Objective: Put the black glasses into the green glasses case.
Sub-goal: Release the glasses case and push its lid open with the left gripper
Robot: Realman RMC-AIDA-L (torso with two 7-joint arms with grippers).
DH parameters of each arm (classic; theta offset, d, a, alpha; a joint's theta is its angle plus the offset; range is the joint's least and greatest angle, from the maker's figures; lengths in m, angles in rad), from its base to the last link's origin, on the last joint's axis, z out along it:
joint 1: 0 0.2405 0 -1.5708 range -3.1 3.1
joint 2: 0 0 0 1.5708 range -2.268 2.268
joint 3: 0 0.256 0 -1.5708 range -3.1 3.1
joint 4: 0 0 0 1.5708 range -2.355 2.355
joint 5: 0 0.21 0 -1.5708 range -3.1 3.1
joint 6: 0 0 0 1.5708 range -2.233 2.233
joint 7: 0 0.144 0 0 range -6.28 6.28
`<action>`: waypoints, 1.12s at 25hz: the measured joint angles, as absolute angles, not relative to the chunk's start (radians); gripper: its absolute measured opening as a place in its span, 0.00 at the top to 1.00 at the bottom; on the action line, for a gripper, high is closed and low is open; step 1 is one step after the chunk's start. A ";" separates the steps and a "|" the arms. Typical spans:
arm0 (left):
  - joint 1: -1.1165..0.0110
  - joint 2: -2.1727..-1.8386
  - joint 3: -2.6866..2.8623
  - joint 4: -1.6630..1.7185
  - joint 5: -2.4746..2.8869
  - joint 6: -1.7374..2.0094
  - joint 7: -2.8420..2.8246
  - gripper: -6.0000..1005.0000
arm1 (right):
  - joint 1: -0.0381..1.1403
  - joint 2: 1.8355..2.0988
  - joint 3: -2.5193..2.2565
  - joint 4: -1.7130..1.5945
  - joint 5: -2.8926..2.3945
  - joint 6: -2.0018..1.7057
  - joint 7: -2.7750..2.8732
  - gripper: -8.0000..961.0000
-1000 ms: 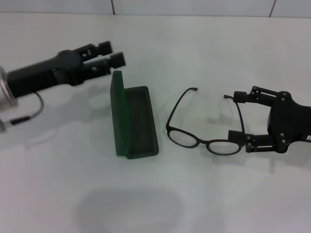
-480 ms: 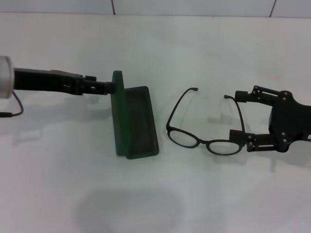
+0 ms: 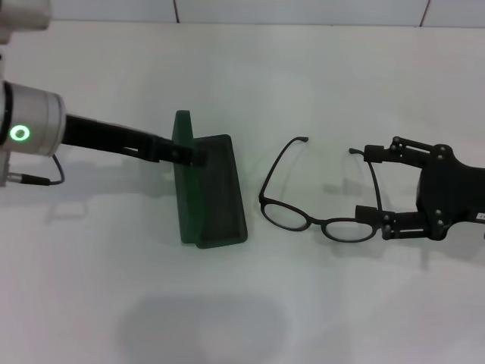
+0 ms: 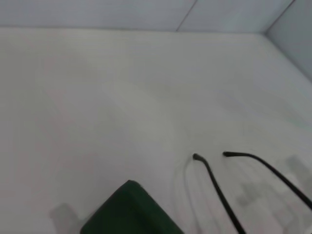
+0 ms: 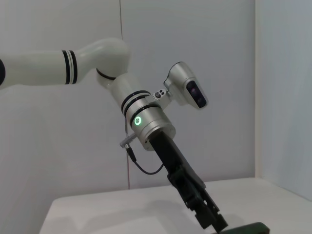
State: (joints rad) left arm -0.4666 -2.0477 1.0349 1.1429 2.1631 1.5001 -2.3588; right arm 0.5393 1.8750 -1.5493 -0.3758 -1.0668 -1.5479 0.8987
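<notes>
Looking from the head, the left gripper point(image 3: 198, 155) reaches over the open case point(image 3: 210, 189), jaws open around its upright lid; a sideways nudge could tip or slide it. The right gripper point(image 3: 373, 184) hovers well above one temple of the glasses point(image 3: 318, 203) on the tabletop point(image 3: 318, 76), jaws released; closing at this height would not touch the thin frame. The left wrist shows a case corner and both temple tips. The right wrist shows the left arm and part of the green case.

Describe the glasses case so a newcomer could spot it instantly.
On the white table, look left of centre, beside the black glasses. The green glasses case lies open, lid upright, left gripper at its lid: the only green item.
</notes>
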 joint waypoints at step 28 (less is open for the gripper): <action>-0.510 -2.076 1.063 1.200 2.406 1.437 -2.466 0.29 | 0.544 1.879 -1.549 -0.372 -1.069 -1.509 0.897 0.08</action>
